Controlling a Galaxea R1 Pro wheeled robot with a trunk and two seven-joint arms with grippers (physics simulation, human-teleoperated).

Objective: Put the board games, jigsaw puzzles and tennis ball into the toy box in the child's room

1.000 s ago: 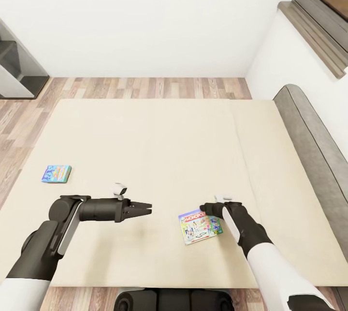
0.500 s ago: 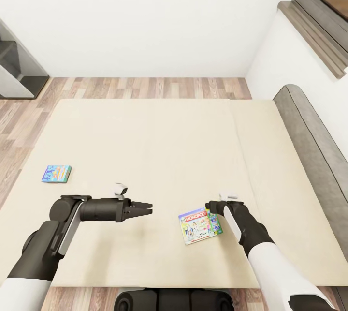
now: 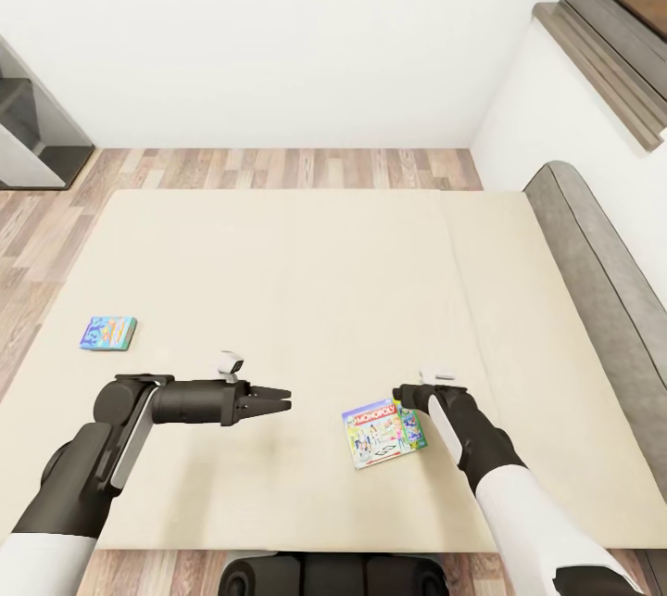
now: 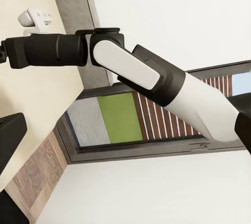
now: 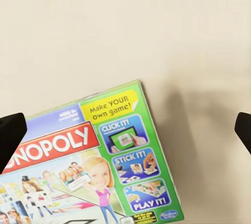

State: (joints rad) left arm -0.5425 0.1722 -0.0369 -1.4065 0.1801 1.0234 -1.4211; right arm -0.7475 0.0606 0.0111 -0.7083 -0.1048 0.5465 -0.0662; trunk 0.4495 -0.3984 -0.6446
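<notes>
larger board game, green-edged with red monopoly print, lies flat on the bed near the front edge, right of centre. right gripper hangs just over the game's far right corner, jaws spread wide apart, nothing between them; in the right wrist view the fingertips sit at either side with the box below. small blue board game lies flat near the bed's left edge, well apart from both arms. left gripper hovers above the mattress near the front edge, left of centre, pointing toward the larger game, jaws spread wide apart, empty. grey headboard runs along the bed's right edge. wood floor beyond the far edge.
</notes>
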